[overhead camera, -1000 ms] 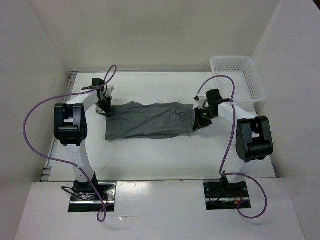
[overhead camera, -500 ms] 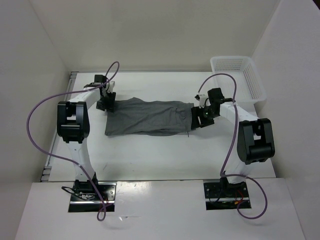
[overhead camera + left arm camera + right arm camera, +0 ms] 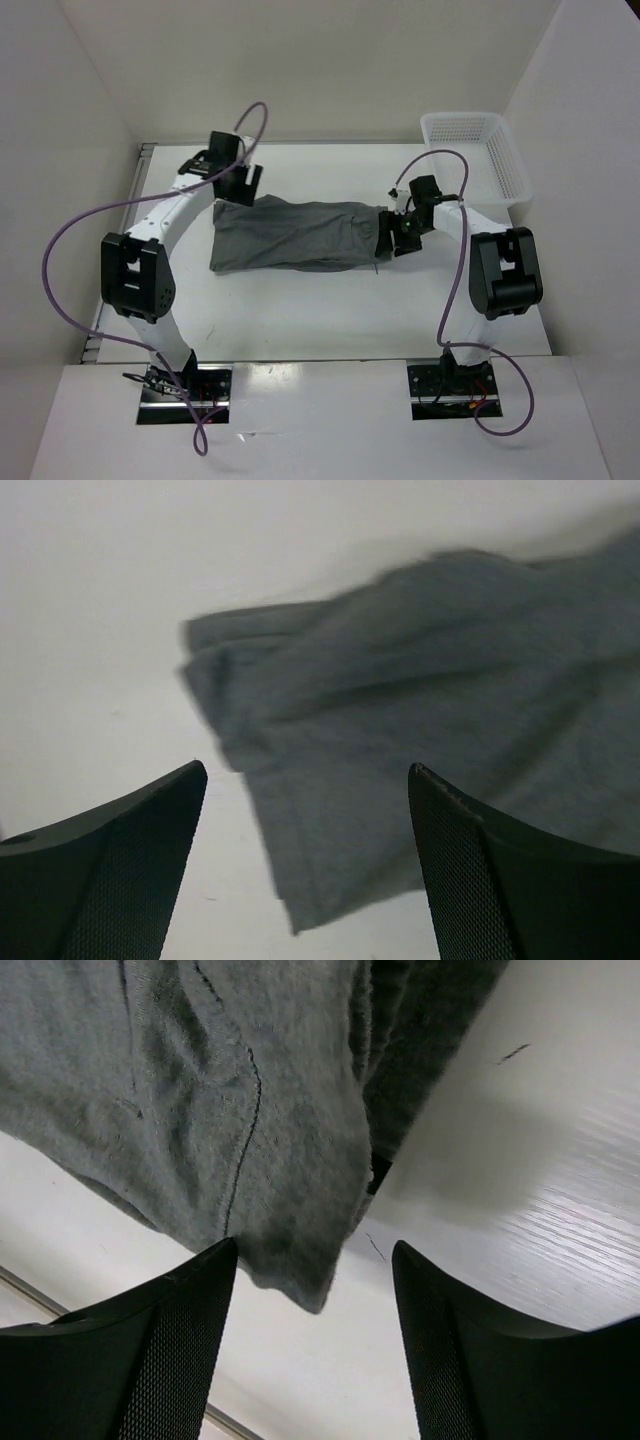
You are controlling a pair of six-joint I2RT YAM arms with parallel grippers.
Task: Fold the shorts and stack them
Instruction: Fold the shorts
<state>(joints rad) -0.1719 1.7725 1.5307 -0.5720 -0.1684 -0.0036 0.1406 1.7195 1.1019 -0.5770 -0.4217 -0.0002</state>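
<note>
Outside the basket (image 3: pixel 512 172), shorts (image 3: pixel 295 235) lie folded; left pincer (image 3: pixel 305 772) and right pincer (image 3: pixel 315 1248) gape, holding nothing.

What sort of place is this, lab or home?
Most likely a lab test cell: a white table boxed in by bare walls, two arms bolted at its near edge, only grey shorts and a mesh basket.
</note>
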